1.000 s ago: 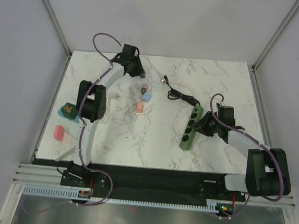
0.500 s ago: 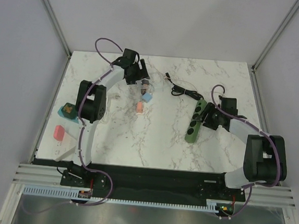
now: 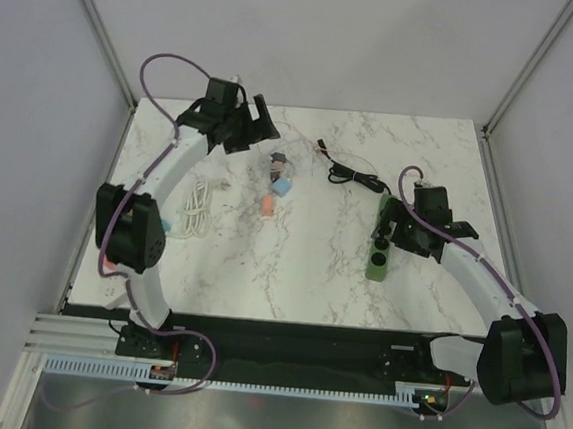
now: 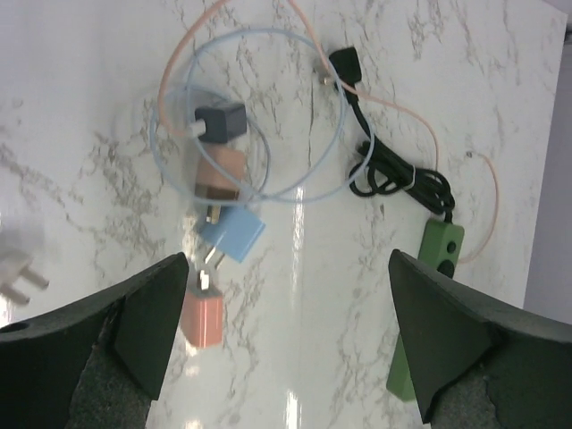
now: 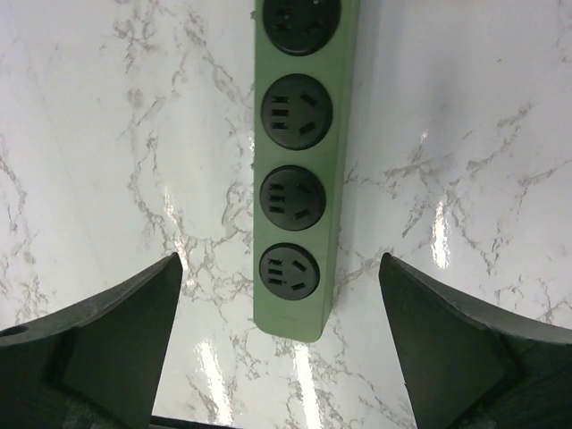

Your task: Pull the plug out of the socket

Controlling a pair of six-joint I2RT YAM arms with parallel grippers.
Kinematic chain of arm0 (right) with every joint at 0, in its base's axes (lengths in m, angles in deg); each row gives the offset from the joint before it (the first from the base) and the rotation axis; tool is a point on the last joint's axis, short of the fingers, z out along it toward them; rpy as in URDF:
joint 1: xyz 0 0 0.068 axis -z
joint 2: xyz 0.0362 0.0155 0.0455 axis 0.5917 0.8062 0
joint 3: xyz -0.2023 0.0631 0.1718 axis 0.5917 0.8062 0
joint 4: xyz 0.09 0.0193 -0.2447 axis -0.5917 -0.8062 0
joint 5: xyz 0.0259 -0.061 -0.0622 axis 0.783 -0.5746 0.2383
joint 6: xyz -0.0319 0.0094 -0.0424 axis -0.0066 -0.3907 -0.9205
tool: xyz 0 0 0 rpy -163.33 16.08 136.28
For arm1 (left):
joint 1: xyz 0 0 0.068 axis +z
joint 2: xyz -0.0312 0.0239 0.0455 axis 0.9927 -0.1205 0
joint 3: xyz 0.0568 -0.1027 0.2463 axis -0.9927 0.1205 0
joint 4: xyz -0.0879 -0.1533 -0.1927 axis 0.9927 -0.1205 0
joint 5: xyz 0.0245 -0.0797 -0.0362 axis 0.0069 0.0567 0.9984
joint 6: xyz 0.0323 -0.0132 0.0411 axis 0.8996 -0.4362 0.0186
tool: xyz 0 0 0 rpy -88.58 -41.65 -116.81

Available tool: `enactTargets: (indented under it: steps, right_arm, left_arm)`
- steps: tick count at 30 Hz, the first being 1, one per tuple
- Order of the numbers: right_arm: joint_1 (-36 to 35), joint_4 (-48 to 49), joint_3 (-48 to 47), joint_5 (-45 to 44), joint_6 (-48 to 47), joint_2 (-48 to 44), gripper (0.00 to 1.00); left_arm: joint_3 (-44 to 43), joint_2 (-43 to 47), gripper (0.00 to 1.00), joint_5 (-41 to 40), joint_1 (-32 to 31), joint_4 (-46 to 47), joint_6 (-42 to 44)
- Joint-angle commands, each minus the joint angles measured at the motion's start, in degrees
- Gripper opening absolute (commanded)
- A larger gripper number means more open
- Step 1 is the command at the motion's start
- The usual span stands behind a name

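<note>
The green socket strip (image 5: 299, 152) lies lengthwise on the marble, and every socket I see in it is empty. My right gripper (image 5: 280, 259) hangs open just above the strip's middle, fingers either side and not touching it. Loose plugs lie together at the back middle: grey (image 4: 219, 122), tan (image 4: 217, 176), blue (image 4: 232, 234) and pink (image 4: 203, 319), with thin cables looped round them. Above the table to their left, my left gripper (image 4: 288, 255) is open and holds nothing. From above it shows at the back left (image 3: 257, 122).
The strip's black cord (image 3: 355, 175) coils at the back, ending in a black plug (image 4: 344, 64). A white cable bundle (image 3: 199, 207) lies at the left, by my left arm. A white plug (image 4: 18, 277) shows at the left wrist view's edge.
Both grippers have opened. My left arm has risen, its elbow swinging out to the left, uncovering the white cable. The green strip has turned straighter, and my right gripper now hangs over its middle.
</note>
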Motion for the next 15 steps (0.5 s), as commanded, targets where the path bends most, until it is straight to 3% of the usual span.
enactTargets:
  steps: [1,9,15]
  right_arm:
    - [-5.06,-6.21,-4.15,-7.29,-1.26,-2.03,0.98]
    - [-18.23,-4.39,-8.46,-9.95,-2.31,-1.52,0.98]
    - [-30.01,10.01,-10.75,-4.67,2.07,6.82,0.98]
  left_arm:
    - [10.73,10.81,0.99,-0.7,-0.21,-2.45,1.94]
    - [29.31,35.49,0.99,-7.91,0.49,-7.81,2.82]
    - [32.32,50.02,0.99,-8.27,0.76,-8.96,3.34]
